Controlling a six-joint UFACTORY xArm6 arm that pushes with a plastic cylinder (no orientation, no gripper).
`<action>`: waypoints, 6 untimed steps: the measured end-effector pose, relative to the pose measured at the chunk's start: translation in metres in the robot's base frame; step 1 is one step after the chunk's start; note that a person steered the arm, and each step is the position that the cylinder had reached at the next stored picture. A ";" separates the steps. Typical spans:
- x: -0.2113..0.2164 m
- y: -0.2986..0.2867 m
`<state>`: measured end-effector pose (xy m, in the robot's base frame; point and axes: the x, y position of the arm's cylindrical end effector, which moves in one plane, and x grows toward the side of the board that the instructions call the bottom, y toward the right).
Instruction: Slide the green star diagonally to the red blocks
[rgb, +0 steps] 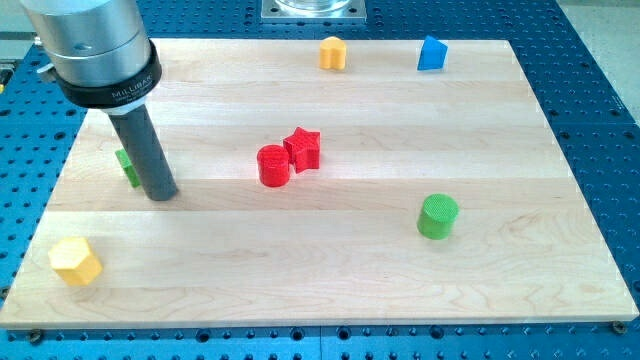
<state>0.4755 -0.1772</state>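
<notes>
Nearest, at the view's bottom left: yellow hexagonal block (75, 261) near the corner of the wooden board (330, 290), alone, well apart from everything else.

Next up, right of centre: green cylinder (438, 216), upright, standing by itself.

Mid-board, left side: my tip (162, 194) down on the board, rod leaning up toward the view's top left into the grey arm housing (95, 45). No gripper or hand on this rig, so nothing open, closed or gripping; just the rod end. Green star (125, 165) directly behind the rod on its left side, mostly hidden; only a green sliver visible, shape not really confirmable from this angle. Tip just beside it, apparently touching or close to it; contact can't be told for sure.

Board centre: red cylinder (273, 165) and red star (303, 149), touching each other, star to the right and slightly farther back. Well apart from the green star, off to its right.

Far edge, at the view's top: orange block (332, 52) right of centre, shape unclear, maybe rounded pentagon. Blue block (431, 53) farther right, angular, exact shape unclear. Apart from each other.
</notes>
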 end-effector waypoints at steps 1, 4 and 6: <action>0.006 -0.001; -0.069 -0.010; -0.093 0.075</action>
